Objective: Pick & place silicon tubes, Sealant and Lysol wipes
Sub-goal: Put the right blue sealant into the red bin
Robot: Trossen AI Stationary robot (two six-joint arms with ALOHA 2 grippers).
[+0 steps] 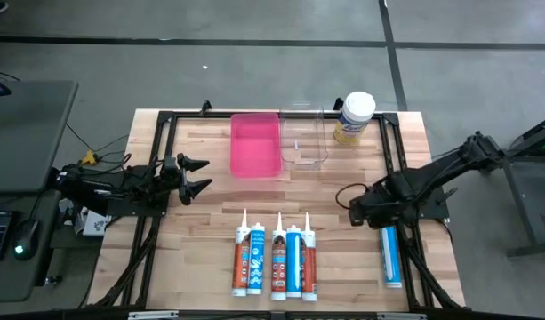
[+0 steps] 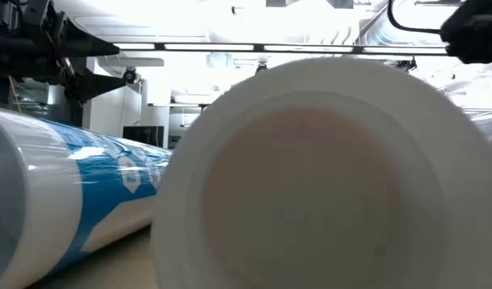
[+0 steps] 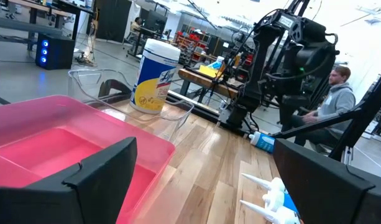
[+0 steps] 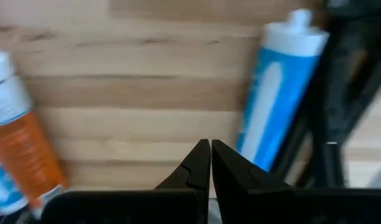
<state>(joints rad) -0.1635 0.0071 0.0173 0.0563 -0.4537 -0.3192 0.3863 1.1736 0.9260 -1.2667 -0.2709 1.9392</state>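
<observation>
Lysol wipes untouched; right tool shut (empty), left tool open.

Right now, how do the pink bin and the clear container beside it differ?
The pink bin is opaque and coloured; the clear container is see-through, showing the wood beneath. The pink bin sits nearer the left arm's side, while the clear container lies next to the Lysol wipes. Both are open-topped, rectangular, empty, and side by side at the table's far edge.
</observation>
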